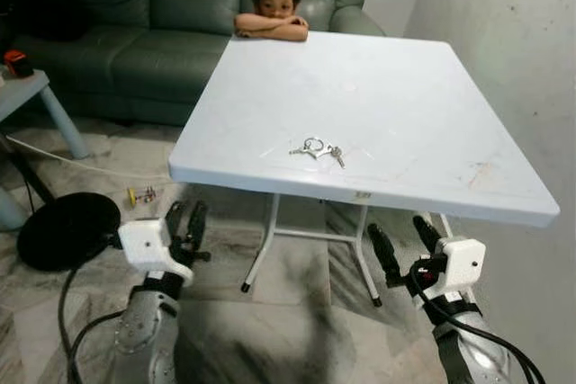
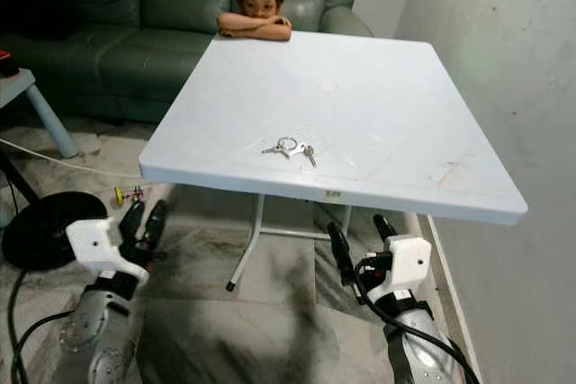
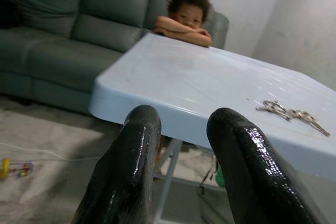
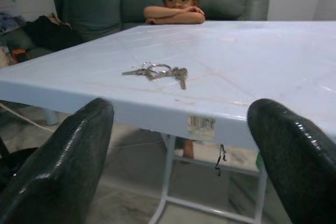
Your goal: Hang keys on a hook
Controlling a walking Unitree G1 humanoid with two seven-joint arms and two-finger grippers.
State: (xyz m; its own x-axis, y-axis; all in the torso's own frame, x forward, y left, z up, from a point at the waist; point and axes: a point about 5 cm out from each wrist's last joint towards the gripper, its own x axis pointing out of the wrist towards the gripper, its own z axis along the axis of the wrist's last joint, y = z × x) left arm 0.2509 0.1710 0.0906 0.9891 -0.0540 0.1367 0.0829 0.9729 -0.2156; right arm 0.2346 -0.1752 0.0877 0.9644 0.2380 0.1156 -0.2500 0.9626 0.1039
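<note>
A small bunch of keys [image 1: 315, 148] on a metal ring lies flat on the white square table [image 1: 387, 78], close to its near edge and a little left of centre. Both grippers are a little above tabletop height, in front of that near edge, and hold nothing. My left gripper [image 1: 185, 211] is in front of the table's left corner, open with a narrow gap between its fingers. My right gripper [image 1: 396, 225] sits in front of the right half of the edge, open wide. In the right wrist view the keys [image 4: 157, 71] lie straight ahead, just below finger height.
A person [image 1: 273, 11] leans on folded arms at the table's far edge, in front of a green sofa [image 1: 135, 33]. A pale wall [image 1: 513, 33] runs close along the right. On the floor at left are a black round disc [image 1: 65, 229], a small toy [image 1: 141, 194], a cable and a small side table [image 1: 22, 92].
</note>
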